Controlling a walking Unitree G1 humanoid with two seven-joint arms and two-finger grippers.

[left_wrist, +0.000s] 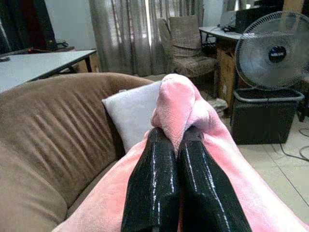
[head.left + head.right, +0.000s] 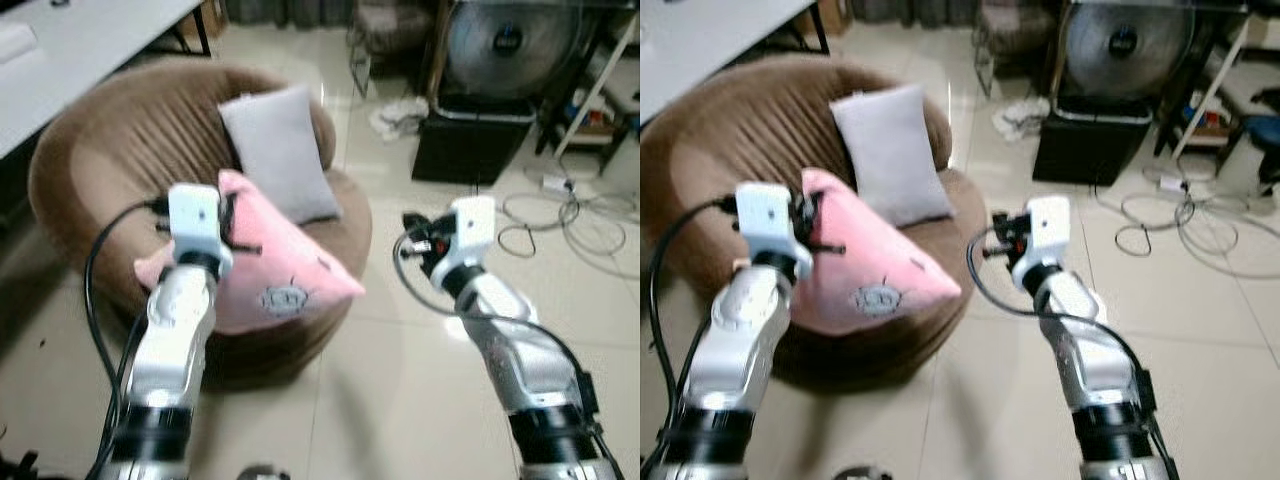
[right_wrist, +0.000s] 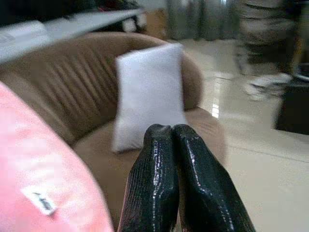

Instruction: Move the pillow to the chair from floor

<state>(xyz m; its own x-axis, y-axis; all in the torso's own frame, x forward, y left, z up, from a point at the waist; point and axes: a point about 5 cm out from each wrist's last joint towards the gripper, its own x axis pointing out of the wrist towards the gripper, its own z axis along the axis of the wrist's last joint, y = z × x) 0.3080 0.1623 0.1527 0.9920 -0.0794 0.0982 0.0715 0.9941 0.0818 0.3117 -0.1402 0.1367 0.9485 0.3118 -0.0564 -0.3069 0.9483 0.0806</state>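
From the head, the left gripper [image 2: 228,222] pinches the pink pillow [image 2: 275,275] by its top edge, so it hangs over the brown chair [image 2: 110,150], ready to drop. A grey pillow [image 2: 282,150] leans at 12 o'clock. In the left wrist view, the fingers [image 1: 154,183] squeeze pink cloth. In the right wrist view, the right gripper [image 3: 171,140] is clenched on nothing, out of the way.

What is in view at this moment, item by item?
pink pillow: one, pink, held over the chair seat
grey pillow: one, pale grey, leaning on the chair back
chair: one, brown, round
table: one, white, behind the chair
fan: one, grey, behind the black box
black box: one, under the fan
cables: several, dark, on the floor
left gripper: shut on the pink pillow
right gripper: shut, empty, beside the chair
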